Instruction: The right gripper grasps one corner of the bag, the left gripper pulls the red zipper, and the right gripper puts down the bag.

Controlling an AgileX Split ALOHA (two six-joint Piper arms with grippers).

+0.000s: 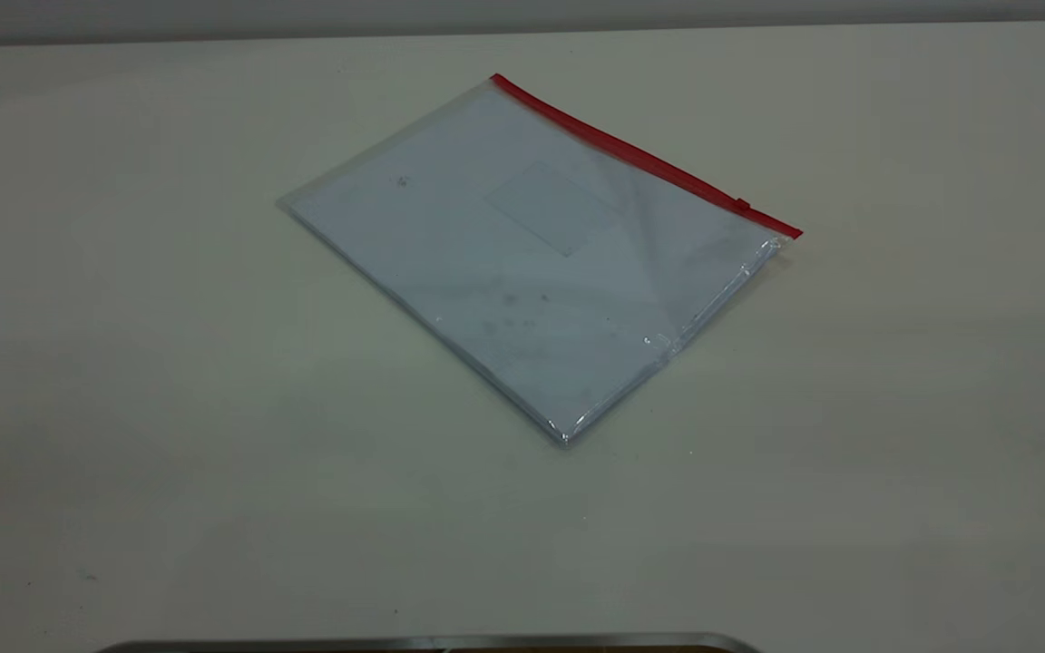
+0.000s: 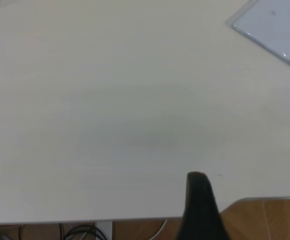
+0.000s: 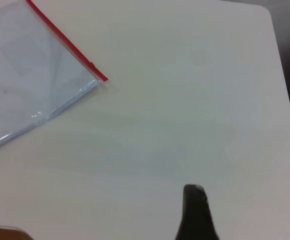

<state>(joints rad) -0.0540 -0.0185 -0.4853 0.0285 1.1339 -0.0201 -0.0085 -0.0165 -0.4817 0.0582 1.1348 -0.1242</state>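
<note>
- The bag [image 1: 532, 254] lay flat on the pale desk [image 1: 169, 408], turned at an angle to the desk's edges, with white paper showing through the clear plastic.
- The red zipper [image 1: 640, 159] ran along the bag's far long edge in the exterior view; its small slider [image 1: 743, 205] sat close to the right-hand end of the strip.
- The bag's corner [image 1: 781, 238] at that end touched the desk, just past the slider.
- No arm appeared in the exterior view, and nothing touched the bag.
- In the left wrist view, one dark finger of the left hand [image 2: 200, 205] stood over bare desk near the desk's edge, well apart from the bag's corner [image 2: 274, 30] showing at the frame's margin. Whether that hand was released or clenched could not be told.
- In the right wrist view, one dark finger of the right hand [image 3: 195, 212] stood over bare desk, well apart from the bag [image 3: 30, 85] and its zipper [image 3: 67, 45]. Its state could not be told either.
</note>
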